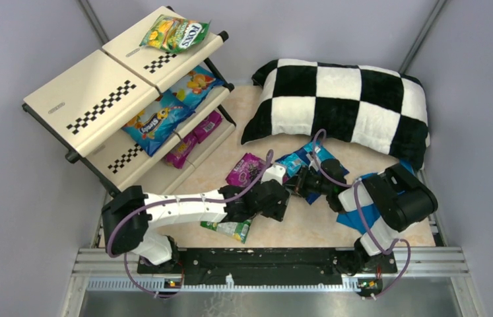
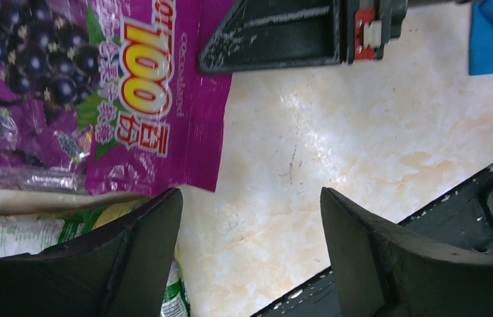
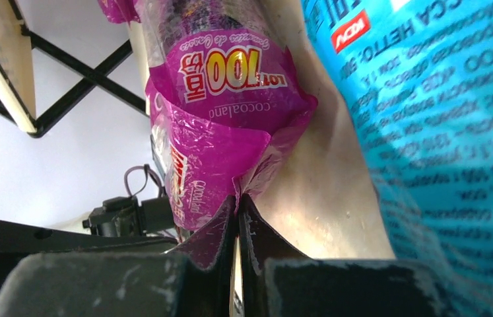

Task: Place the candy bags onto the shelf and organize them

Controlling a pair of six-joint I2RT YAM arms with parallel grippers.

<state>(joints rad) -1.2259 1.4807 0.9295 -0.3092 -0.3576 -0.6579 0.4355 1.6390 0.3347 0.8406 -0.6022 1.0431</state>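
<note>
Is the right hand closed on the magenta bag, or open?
Shut. The right hand has its fingers pressed together, pinching an edge of the magenta bag between them.

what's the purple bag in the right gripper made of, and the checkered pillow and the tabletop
Magenta candy bag: thin glossy plastic film, judging by its creases, highlights and see-through edge where the right gripper pinches it.
Checkered pillow: soft plush fabric, seemingly; matte, puffy, fuzzy outline.
Tabletop: smooth cream surface with marble-like veining and faint sheen; stone, laminate or vinyl cannot be told.
</note>
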